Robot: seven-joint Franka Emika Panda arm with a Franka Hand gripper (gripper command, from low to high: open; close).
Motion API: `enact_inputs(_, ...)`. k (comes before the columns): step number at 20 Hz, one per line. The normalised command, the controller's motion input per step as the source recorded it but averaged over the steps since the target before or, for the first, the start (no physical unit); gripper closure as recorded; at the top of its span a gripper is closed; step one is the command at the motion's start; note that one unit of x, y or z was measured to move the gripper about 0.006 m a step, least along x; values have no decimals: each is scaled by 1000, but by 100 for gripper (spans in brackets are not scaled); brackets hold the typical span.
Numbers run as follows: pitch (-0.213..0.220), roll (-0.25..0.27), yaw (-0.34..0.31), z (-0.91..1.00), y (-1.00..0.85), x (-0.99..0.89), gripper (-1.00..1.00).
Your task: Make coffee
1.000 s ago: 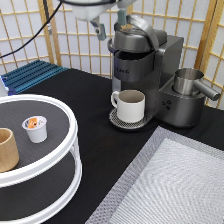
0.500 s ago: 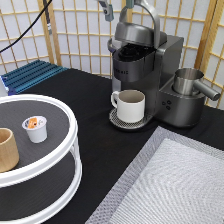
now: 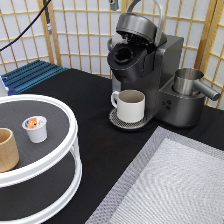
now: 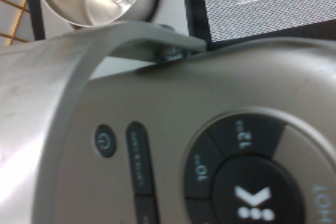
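The coffee pod (image 3: 36, 128), white with an orange-and-brown foil top, stands on the upper tier of a white round stand (image 3: 65, 150) at the exterior view's left. The grey coffee machine (image 3: 150, 70) has its lid and handle (image 3: 146, 11) raised. A white mug (image 3: 131, 105) sits on its drip tray. Only a sliver of my gripper (image 3: 114, 4) shows at the exterior view's top edge, just above and left of the raised lid. It is far from the pod. The wrist view looks closely at the machine's lid, with its power button (image 4: 105, 141) and round control pad (image 4: 247, 185).
A tan wooden cup (image 3: 6, 149) stands on the stand's upper tier, left of the pod. A steel pitcher (image 3: 189, 82) sits on the machine's right side. A grey mesh mat (image 3: 175, 185) covers the bottom right. A blue rack (image 3: 30, 74) lies at the back left, before a slatted screen.
The machine's handle and lid have swung up. The gripper has risen and shifted right, leaving the exterior view almost entirely. Pod, mug and wooden cup have not moved.
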Motion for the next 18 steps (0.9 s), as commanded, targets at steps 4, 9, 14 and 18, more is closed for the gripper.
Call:
enact_inputs(4, 249, -133, 0, 394, 419, 791, -100)
enact_inputs(9, 244, -98, 0, 713, 100, 428, -100)
enact_inputs(14, 117, -12, 0, 747, -515, 20, -100)
enact_inputs(18, -3, 18, -40, 126, -894, -6, -100)
